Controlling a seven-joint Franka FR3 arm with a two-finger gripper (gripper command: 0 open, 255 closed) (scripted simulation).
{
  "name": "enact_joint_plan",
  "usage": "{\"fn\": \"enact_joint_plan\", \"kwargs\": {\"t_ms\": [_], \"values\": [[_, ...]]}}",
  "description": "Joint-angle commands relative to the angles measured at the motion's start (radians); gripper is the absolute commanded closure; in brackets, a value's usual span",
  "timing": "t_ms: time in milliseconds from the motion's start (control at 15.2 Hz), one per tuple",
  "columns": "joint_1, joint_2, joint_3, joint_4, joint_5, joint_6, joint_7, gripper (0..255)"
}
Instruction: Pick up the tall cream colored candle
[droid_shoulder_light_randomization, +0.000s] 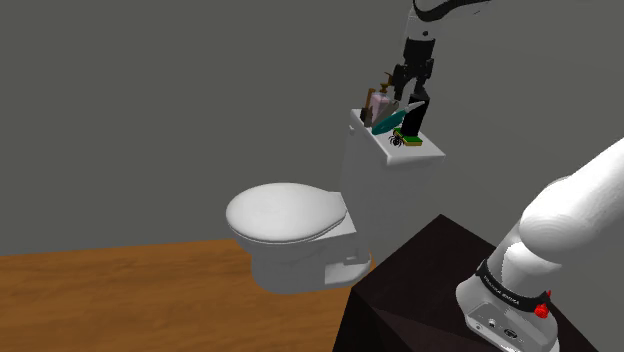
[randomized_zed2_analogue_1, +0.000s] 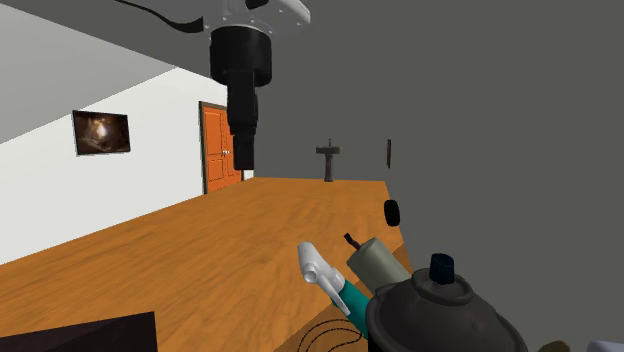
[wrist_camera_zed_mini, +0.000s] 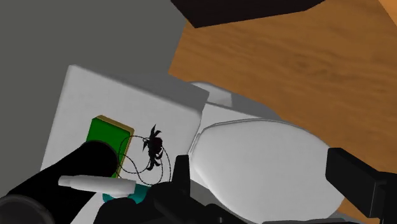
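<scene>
The tall cream candle (droid_shoulder_light_randomization: 378, 101) with a dark wick stands at the back of the white toilet tank lid (droid_shoulder_light_randomization: 432, 153), among other small items. In the second exterior view the candle (randomized_zed2_analogue_1: 380, 264) leans behind a dark round bottle (randomized_zed2_analogue_1: 440, 312). My black gripper (droid_shoulder_light_randomization: 413, 100) hangs just above the lid, beside the candle on the shoulder view's right. In the wrist view the gripper (wrist_camera_zed_mini: 267, 175) is open, its fingers apart with nothing between them, over the tank lid's edge (wrist_camera_zed_mini: 127, 105) and the toilet seat (wrist_camera_zed_mini: 267, 156).
A teal and white object (droid_shoulder_light_randomization: 393, 120), a green block (wrist_camera_zed_mini: 108, 135) and a black spider-like thing (wrist_camera_zed_mini: 153, 149) lie on the lid. The white toilet bowl (droid_shoulder_light_randomization: 285, 215) stands on a wooden floor (droid_shoulder_light_randomization: 120, 300). The dark stand (droid_shoulder_light_randomization: 420, 290) is near it.
</scene>
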Motion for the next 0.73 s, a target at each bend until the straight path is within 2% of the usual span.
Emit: {"fn": "enact_joint_plan", "kwargs": {"t_ms": [0,660], "values": [[-0.013,0.079,-0.019,0.064,0.001,0.007,-0.003,0],[-0.085,0.49,-0.088,0.472,0.055,-0.034,-0.007,0]]}}
